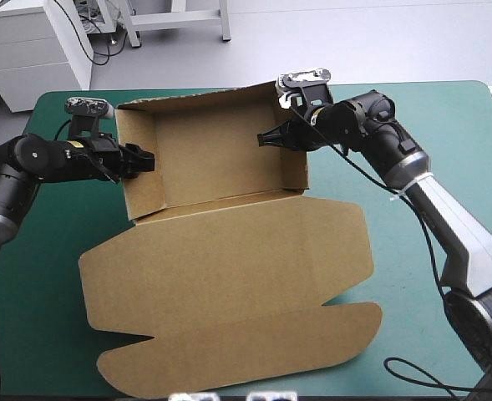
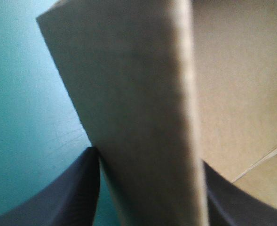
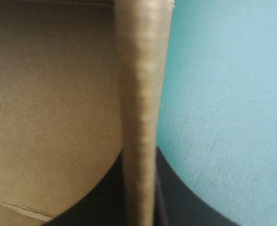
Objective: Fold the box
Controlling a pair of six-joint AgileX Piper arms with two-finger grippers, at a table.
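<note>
The left arm point(image 1: 41, 159) is black, with rounded joints. The right arm point(image 1: 379, 134) is black near the box point(image 1: 220, 150), silver-grey farther off.

Left hand point(image 1: 148, 159), right hand point(image 1: 264, 138), box point(image 1: 229, 276) between

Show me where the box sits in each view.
High view: box, mid-table, walls up at the far half, lid flat nearer.
Left wrist view: its side wall, between the left hand's fingers.
Right wrist view: its other side wall, between the right hand's fingers.
Shared landmark: teal-green cover.
</note>
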